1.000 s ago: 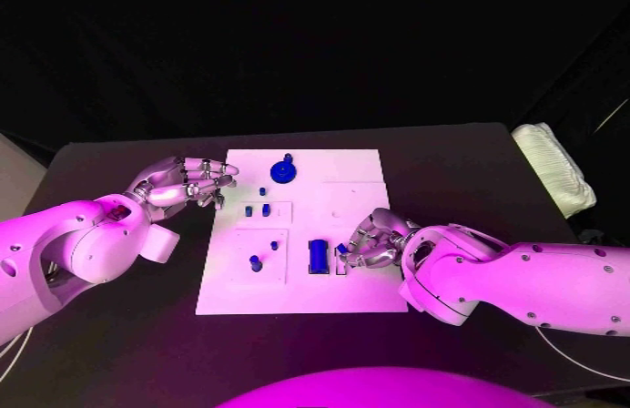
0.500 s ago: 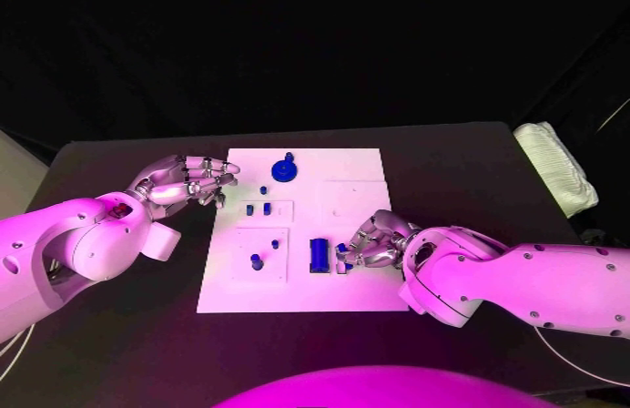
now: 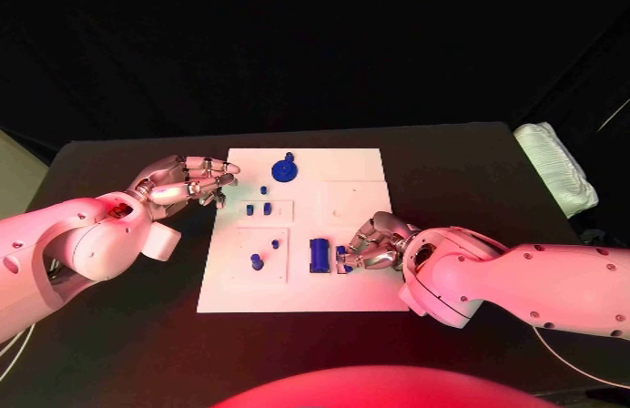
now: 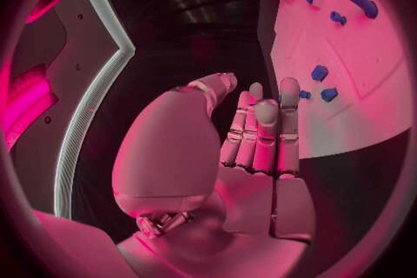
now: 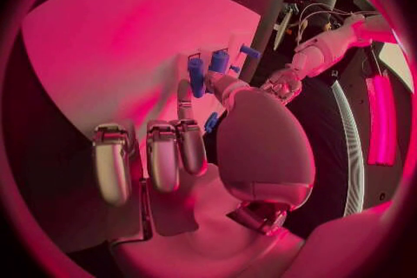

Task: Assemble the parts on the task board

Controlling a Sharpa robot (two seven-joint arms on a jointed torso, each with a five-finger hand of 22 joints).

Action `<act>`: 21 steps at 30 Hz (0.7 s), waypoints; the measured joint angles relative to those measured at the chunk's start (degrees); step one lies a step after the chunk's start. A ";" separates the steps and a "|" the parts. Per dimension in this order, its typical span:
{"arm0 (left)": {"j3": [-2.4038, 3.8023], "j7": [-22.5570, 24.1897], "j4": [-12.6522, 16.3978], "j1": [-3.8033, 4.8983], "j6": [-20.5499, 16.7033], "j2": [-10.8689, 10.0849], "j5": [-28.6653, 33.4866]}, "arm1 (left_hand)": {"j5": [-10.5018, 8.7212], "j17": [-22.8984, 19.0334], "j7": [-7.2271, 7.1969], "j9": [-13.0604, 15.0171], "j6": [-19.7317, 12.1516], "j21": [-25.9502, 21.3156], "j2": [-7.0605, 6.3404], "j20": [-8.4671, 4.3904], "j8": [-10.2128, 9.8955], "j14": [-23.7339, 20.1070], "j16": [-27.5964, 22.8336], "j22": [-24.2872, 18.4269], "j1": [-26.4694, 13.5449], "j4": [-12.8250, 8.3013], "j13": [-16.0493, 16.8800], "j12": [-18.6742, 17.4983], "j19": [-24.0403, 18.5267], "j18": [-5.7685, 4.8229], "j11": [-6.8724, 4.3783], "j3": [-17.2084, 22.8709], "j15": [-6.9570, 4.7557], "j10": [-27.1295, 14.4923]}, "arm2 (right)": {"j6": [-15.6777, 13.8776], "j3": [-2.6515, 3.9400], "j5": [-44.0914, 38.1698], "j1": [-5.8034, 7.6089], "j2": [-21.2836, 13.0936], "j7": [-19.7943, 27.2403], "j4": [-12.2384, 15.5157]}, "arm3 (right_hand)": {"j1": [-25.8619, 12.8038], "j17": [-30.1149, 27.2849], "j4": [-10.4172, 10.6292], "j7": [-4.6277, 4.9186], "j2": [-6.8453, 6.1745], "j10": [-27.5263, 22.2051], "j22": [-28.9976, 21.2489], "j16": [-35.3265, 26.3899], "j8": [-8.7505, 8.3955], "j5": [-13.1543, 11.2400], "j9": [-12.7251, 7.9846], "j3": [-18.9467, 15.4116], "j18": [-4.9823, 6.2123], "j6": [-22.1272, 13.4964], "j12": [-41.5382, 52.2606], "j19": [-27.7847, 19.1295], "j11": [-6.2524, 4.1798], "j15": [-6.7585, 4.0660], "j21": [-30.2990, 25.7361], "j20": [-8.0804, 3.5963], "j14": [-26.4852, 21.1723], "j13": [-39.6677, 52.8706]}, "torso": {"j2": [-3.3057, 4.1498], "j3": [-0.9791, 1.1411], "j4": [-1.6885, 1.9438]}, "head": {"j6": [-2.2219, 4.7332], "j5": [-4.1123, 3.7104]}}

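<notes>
Left hand [image 3: 181, 182] hovers at the left edge of the task board [image 3: 354, 290], fingers [image 4: 260, 126] curled inward, nothing held. The board lies flat mid-table [image 3: 131, 335]. On it, left to right: a small blue peg [image 3: 256, 262] in the lower-left recess, two short blue pegs [image 3: 258, 209] above it, a round blue part [image 3: 284, 168] near the far edge, a blue block [image 3: 320, 255] lying on its side near the centre. Right hand [image 3: 371, 243] rests just beside the block, fingers pinching a small blue part [image 3: 342, 251].
</notes>
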 measured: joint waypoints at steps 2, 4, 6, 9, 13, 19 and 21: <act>0.00 -0.02 0.00 0.00 0.01 0.00 0.00 | 0.00 0.00 0.00 0.00 0.00 0.00 0.00 0.00 0.00 0.00 0.00 0.00 0.00 0.00 0.00 0.00 0.00 0.00 0.00 0.00 0.00 0.00 | 0.14 0.00 0.00 0.00 0.00 -0.01 0.00 | 0.00 0.00 0.00 0.00 0.00 0.00 0.00 0.00 0.00 0.00 0.00 0.00 0.00 0.00 0.00 0.00 0.00 0.00 0.00 0.00 0.00 0.00 | 0.01 0.01 0.01 | -0.03 0.05; 0.00 -0.03 -0.01 0.00 0.01 0.00 0.00 | 0.00 0.00 0.00 0.00 0.00 0.00 0.00 0.00 0.00 0.00 0.00 0.00 0.00 0.00 0.00 0.00 0.00 0.00 0.00 0.00 0.00 0.00 | 0.26 0.00 0.00 -0.01 0.00 -0.02 -0.03 | 0.00 0.00 0.00 0.00 0.00 0.00 0.01 0.00 0.00 0.00 0.00 0.00 0.00 0.00 0.00 0.00 0.00 0.00 0.00 0.00 0.00 0.00 | 0.00 -0.02 0.00 | -0.09 0.07; 0.00 -0.05 -0.02 0.00 0.01 -0.01 0.00 | 0.00 0.00 0.00 0.00 0.00 0.00 0.00 0.00 0.00 0.00 0.00 0.00 0.00 0.00 0.00 0.00 0.00 0.00 0.00 0.00 0.00 0.00 | 0.34 0.00 0.00 -0.01 0.00 -0.03 -0.08 | 0.00 0.00 0.00 0.00 0.00 0.00 0.04 0.00 0.00 0.00 0.00 0.00 0.00 0.00 0.00 0.00 0.00 0.00 0.00 0.00 0.00 0.00 | 0.00 -0.02 -0.01 | -0.10 0.08; 0.00 -0.07 -0.02 0.00 0.02 -0.01 0.00 | 0.00 0.00 0.00 0.00 0.00 0.00 0.00 0.00 0.00 0.00 0.00 0.00 0.00 0.00 -0.01 0.00 0.00 0.00 0.00 0.00 0.00 0.00 | 0.48 0.00 0.00 -0.01 0.02 -0.03 -0.19 | -0.44 0.00 0.24 0.00 0.06 0.00 0.05 0.00 0.01 -0.42 0.02 -0.24 0.00 0.00 0.00 0.00 0.00 0.00 0.00 0.00 0.00 0.00 | 0.00 -0.02 -0.01 | -0.11 0.14; 0.00 -0.10 -0.03 0.00 0.02 -0.01 -0.01 | 0.00 0.00 0.00 0.00 0.00 0.00 0.00 0.00 0.00 0.00 0.00 0.00 0.00 0.00 -0.01 -0.01 0.00 0.00 0.00 0.00 0.00 0.00 | 0.61 0.00 -0.01 -0.01 0.11 -0.03 -0.30 | -1.30 0.00 0.93 0.00 0.24 0.00 0.05 0.00 0.05 -1.68 0.05 -1.46 0.00 0.00 0.00 0.00 0.00 0.00 0.00 0.00 0.00 0.00 | 0.00 -0.01 -0.01 | -0.05 0.15; 0.00 -0.14 -0.04 0.00 0.03 0.00 -0.02 | 0.00 -0.16 0.00 0.00 0.00 0.00 0.00 0.00 0.00 0.00 0.00 0.00 0.00 0.00 0.05 -0.01 0.00 0.00 0.00 0.00 0.00 0.00 | 0.86 0.01 0.00 -0.01 0.24 0.14 -0.54 | -2.78 0.00 2.51 0.19 0.52 0.00 0.04 0.00 -0.16 -3.34 0.11 -4.09 0.00 -0.18 0.00 0.00 0.00 0.00 0.00 0.00 0.00 0.00 | 0.01 0.00 -0.02 | 0.05 0.19; 0.00 -0.16 -0.04 0.00 0.04 0.00 -0.03 | 0.00 -0.16 0.00 0.00 0.00 0.00 0.00 0.00 0.00 0.00 0.00 0.00 0.00 0.00 0.05 -0.01 0.00 0.00 0.00 0.00 0.00 0.00 | 0.96 0.01 0.05 0.00 0.25 0.26 -0.62 | -2.93 0.00 2.73 0.19 0.67 0.00 0.04 0.00 -0.17 -3.52 0.10 -4.50 -0.01 -0.18 0.00 0.00 0.00 0.00 0.00 0.00 0.00 0.00 | 0.01 0.01 -0.02 | 0.07 0.20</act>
